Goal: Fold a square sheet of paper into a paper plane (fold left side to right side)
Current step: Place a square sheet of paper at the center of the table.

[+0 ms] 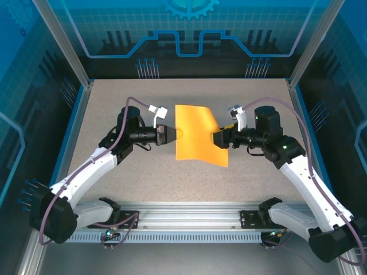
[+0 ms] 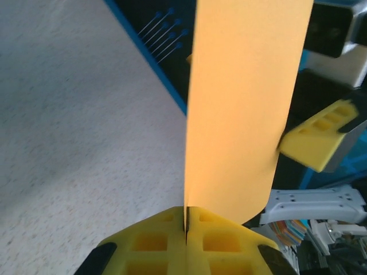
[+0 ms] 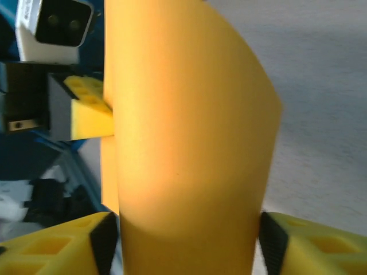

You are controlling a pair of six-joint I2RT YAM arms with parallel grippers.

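Observation:
The square sheet of paper (image 1: pixel 196 134) is bright orange and hangs curved above the middle of the table between both grippers. My left gripper (image 1: pixel 172 136) is shut on its left edge; in the left wrist view the yellow jaws (image 2: pixel 187 223) pinch the thin edge of the sheet (image 2: pixel 246 103). My right gripper (image 1: pixel 221 139) is at the sheet's right edge. In the right wrist view its fingers (image 3: pixel 321 246) stand wide apart, and the bowed sheet (image 3: pixel 183 143) bulges between them. No paper plane is in view.
The speckled grey tabletop (image 1: pixel 143 183) lies under the paper. A metal rail (image 1: pixel 183 215) carrying the arm bases runs along the near edge. Blue enclosure walls and aluminium posts (image 1: pixel 63 46) close in the sides and back.

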